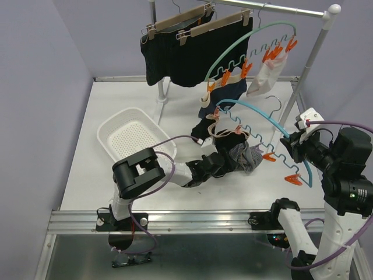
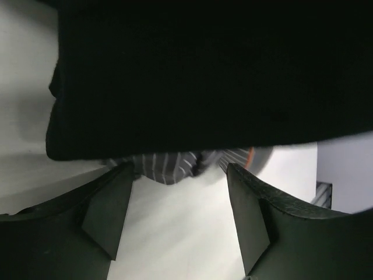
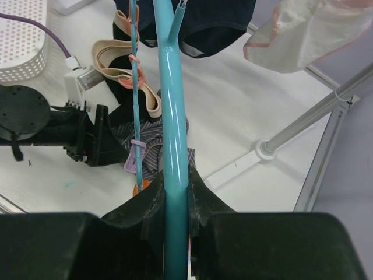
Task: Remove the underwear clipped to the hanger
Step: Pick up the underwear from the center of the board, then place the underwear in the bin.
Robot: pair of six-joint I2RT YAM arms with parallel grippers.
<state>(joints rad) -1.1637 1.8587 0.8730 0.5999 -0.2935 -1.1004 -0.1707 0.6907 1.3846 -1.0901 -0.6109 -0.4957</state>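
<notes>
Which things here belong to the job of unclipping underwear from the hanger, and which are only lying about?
Job: teal wavy plastic clip hanger gripped by the shut right claw; black cloth underwear with beige waistband; grey-striped cloth underwear; open left claw.
Lying about: white perforated plastic basket; silver metal clothes rail.

Black shorts hang clipped high, navy piece and white-pink piece dangle beside them, grey-striped piece bunched lowest.
</notes>
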